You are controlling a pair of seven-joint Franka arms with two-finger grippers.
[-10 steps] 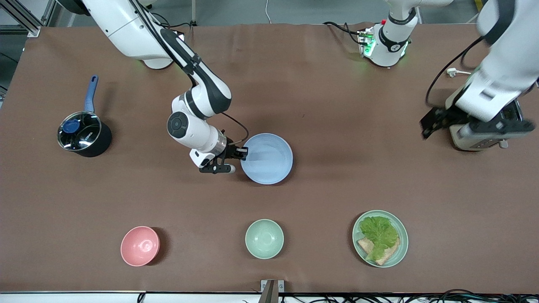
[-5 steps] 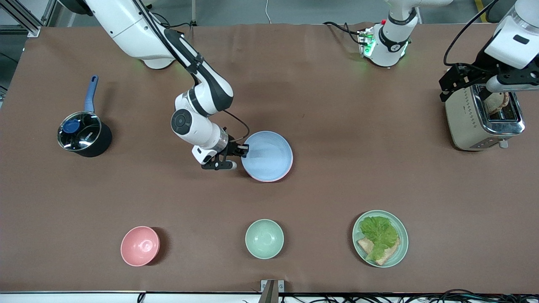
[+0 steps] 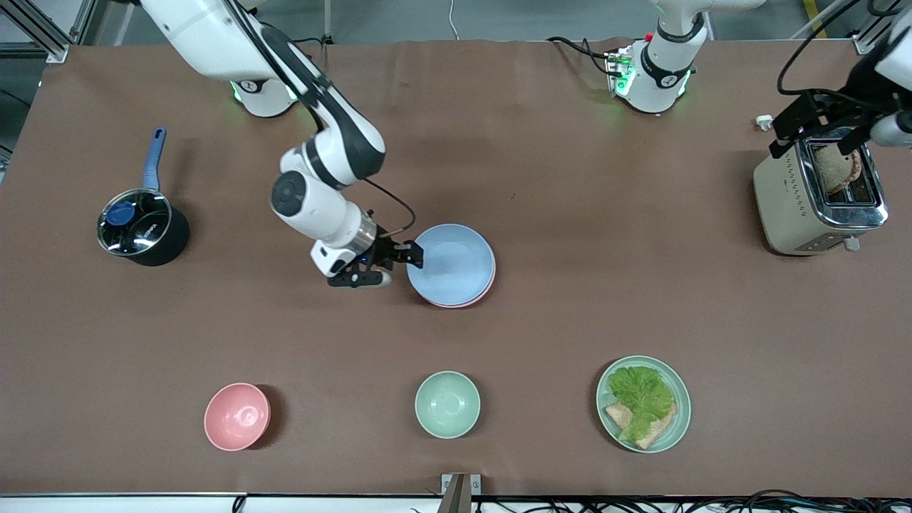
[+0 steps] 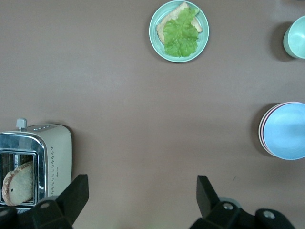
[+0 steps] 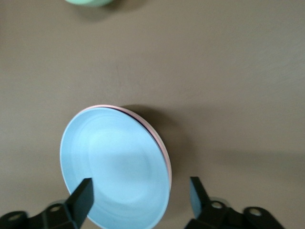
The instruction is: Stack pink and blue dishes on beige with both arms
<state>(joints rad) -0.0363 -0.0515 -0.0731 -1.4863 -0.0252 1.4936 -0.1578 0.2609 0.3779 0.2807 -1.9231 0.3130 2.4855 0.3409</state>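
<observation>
The light blue plate [image 3: 450, 263] lies on the pale pink plate, of which only a thin rim [image 3: 486, 285] shows, near the table's middle. The wrist views show the same blue plate [image 5: 114, 167] [image 4: 286, 131] and pink rim [image 5: 163, 145] [image 4: 261, 129]. A pale beige rim shows beneath the pink one, at the bottom of the stack. My right gripper [image 3: 395, 265] [image 5: 139, 193] is open, its fingers wide apart over the stack's edge toward the right arm's end. My left gripper [image 3: 819, 132] [image 4: 142, 191] hangs open and holds nothing, high above the toaster.
A toaster [image 3: 819, 203] with bread stands at the left arm's end. A black pot with a blue handle [image 3: 142, 228] stands at the right arm's end. Near the front edge are a pink bowl [image 3: 237, 417], a mint bowl [image 3: 447, 404] and a mint plate of lettuce and bread [image 3: 643, 404].
The blue plate has come down flat onto the pink plate, and my right gripper has drawn back slightly toward its own end. My left arm has lifted away past the toaster.
</observation>
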